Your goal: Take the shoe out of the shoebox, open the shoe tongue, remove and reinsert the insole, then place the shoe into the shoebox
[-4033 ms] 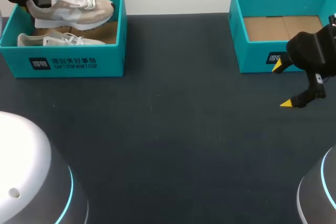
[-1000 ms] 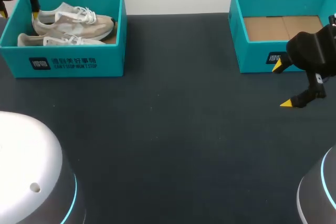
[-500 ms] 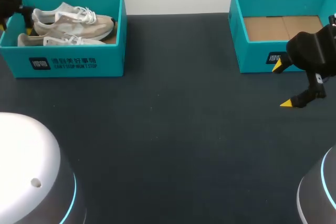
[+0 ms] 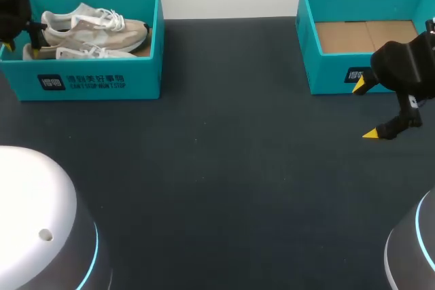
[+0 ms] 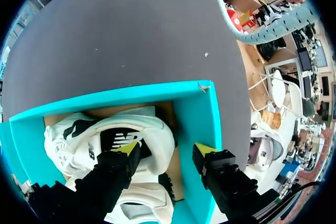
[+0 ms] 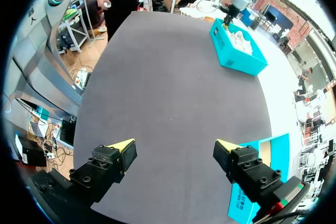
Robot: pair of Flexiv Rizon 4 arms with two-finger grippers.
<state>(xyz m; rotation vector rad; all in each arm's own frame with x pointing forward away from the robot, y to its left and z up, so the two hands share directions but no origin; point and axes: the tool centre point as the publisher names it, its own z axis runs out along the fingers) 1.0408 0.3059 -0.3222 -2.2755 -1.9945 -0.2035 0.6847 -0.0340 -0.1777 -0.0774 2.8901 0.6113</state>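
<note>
Shoebox (image 4: 146,66) at ten o'clock holds the upper shoe (image 4: 102,25). The left gripper (image 5: 165,149) hangs open at the heel, one finger just beside the wall; closing could pinch cardboard and drag it up. The right gripper (image 4: 367,110), at three o'clock, is open and empty.

Two teal shoeboxes stand on one desk (image 4: 224,168): the left shoebox (image 4: 88,83) and the right shoebox (image 4: 329,73). Two pale shoes lie in the left one: an upper shoe (image 4: 95,25) and a lower shoe (image 4: 81,52). There are two end effectors, the left end effector (image 5: 167,149) and the right end effector (image 6: 174,145), each with two yellow-tipped fingers.
</note>
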